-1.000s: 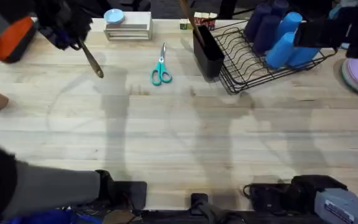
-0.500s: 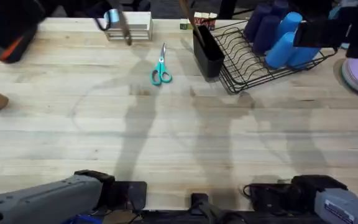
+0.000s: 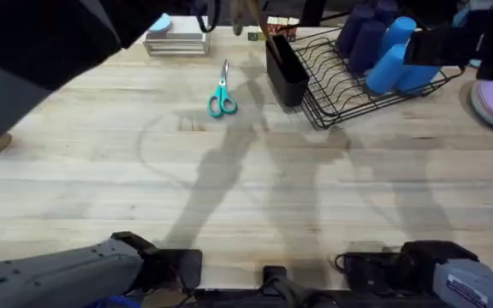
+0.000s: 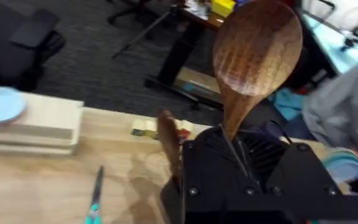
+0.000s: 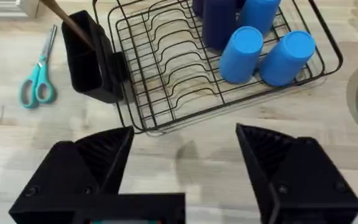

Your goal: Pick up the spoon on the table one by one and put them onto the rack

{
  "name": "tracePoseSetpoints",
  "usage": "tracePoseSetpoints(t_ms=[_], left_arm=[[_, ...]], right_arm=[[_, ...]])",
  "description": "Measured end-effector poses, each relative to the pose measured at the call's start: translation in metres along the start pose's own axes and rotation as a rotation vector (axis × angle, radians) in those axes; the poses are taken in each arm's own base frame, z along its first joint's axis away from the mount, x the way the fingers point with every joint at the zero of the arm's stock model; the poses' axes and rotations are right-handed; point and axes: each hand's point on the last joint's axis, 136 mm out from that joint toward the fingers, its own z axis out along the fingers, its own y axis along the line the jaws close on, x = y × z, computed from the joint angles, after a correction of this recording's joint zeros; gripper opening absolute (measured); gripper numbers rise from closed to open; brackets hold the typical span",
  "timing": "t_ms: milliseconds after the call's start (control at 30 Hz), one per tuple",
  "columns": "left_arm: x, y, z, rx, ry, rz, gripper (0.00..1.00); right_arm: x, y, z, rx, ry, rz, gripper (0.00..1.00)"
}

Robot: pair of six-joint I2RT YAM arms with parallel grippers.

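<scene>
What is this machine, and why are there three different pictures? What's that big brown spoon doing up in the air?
It is a robot with two arms at a wooden table. Each arm ends in a two-fingered hand. One picture looks down from above the table. The other two come from little cameras on each wrist, so you see each hand's own fingers up close.

The left hand is holding a wooden spoon, bowl end up. The right hand is open and holds nothing.

On the table lie teal scissors and a black wire rack with blue cups in it. The rack's black caddy already has another wooden handle sticking out.
</scene>
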Motion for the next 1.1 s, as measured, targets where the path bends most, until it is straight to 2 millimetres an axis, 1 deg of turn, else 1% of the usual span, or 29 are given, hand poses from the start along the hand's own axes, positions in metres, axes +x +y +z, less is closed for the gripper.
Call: tracePoseSetpoints(t_ms=[100,200,300,333,567,700,900,967,1100], left_arm=[[0.003,-0.014,0.004,0.059,0.003,0.014,0.043],[0.011,-0.03,0.01,0.126,0.019,0.059,0.043],[0.023,-0.045,0.018,0.182,0.041,0.118,0.043],[0.038,-0.058,0.026,0.224,0.058,0.181,0.043],[0.068,-0.085,0.036,0.326,0.083,0.346,0.044],[0.076,-0.096,0.038,0.365,0.079,0.389,0.044],[0.065,-0.112,0.035,0.449,-0.003,0.4,0.044],[0.069,-0.112,0.035,0.464,-0.017,0.402,0.044],[0.083,-0.111,0.035,0.504,-0.038,0.402,0.044]], right_arm=[[0.0,0.0,0.0,0.0,0.0,0.0,0.996],[0.0,0.0,0.0,0.0,0.0,0.0,0.996],[0.0,0.0,0.0,0.0,0.0,0.0,0.997],[0.0,0.0,0.0,0.0,0.0,0.0,0.996],[0.0,0.0,0.0,0.0,0.0,-0.002,0.996],[0.0,0.0,0.0,0.0,0.0,-0.004,0.996],[0.0,0.0,0.0,0.0,0.0,-0.023,0.996],[0.0,0.0,0.0,0.0,0.0,-0.03,0.996],[0.0,0.0,0.0,0.0,0.0,-0.034,0.996]])
